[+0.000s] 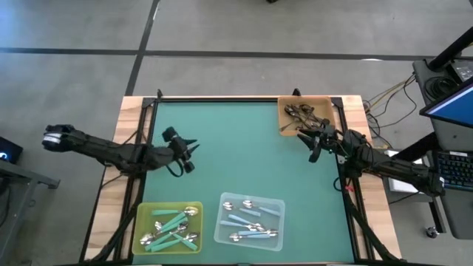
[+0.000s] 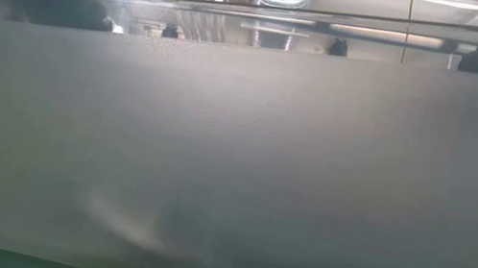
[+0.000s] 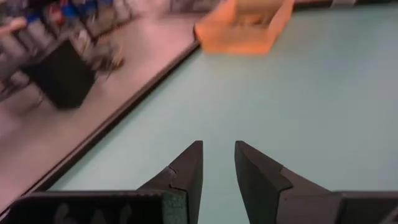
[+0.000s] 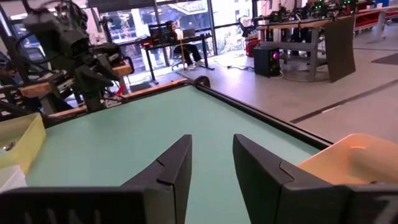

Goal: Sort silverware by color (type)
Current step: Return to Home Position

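Spoons with teal handles and shiny metal bowls (image 1: 174,225) are lying in the square yellow plastic tray (image 1: 139,229) at the near edge of the green table (image 1: 244,148), light-blue-handled spoons (image 1: 247,222) in the clear square tray (image 1: 255,198) beside it. Mid-table, near the left edge, the left gripper (image 3: 219,148) is hovering, fingers narrowly parted, holding nothing. Farther back, the right gripper (image 4: 212,142), likewise narrowly parted and empty, is hanging just beside the orange square tray (image 1: 284,123) holding black-handled spoons (image 1: 303,113).

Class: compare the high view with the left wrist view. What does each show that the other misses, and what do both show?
Only high: yellow tray, clear tray, spoons, and the open right gripper. Only left wrist: a dark box outside the mat. Both: the open left gripper, orange tray, mat.
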Controlling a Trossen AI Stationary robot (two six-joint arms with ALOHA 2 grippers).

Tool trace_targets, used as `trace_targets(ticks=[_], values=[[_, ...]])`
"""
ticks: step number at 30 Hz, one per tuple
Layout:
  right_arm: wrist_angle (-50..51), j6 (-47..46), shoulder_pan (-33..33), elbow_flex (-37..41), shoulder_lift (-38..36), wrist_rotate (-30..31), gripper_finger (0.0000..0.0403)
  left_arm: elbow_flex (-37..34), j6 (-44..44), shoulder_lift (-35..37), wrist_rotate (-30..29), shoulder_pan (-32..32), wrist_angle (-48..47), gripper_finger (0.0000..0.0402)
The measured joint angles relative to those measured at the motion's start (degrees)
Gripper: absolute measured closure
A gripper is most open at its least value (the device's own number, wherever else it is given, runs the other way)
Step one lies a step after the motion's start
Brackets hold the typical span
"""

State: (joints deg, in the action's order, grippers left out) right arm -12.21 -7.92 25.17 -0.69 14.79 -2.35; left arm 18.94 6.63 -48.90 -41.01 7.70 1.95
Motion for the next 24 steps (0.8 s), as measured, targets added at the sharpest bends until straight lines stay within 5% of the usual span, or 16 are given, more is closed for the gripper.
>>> trace_targets(ticks=[9,24], values=[[-0.01,-0.01,0.0,0.0,0.02,0.02,0.0296,-14.84,-10.04,6.33,15.08,-15.23,27.36,0.0325],[-0.01,-0.01,0.0,0.02,0.02,0.07,0.0296,-18.34,-14.84,13.07,24.03,-35.33,35.51,0.0325]])
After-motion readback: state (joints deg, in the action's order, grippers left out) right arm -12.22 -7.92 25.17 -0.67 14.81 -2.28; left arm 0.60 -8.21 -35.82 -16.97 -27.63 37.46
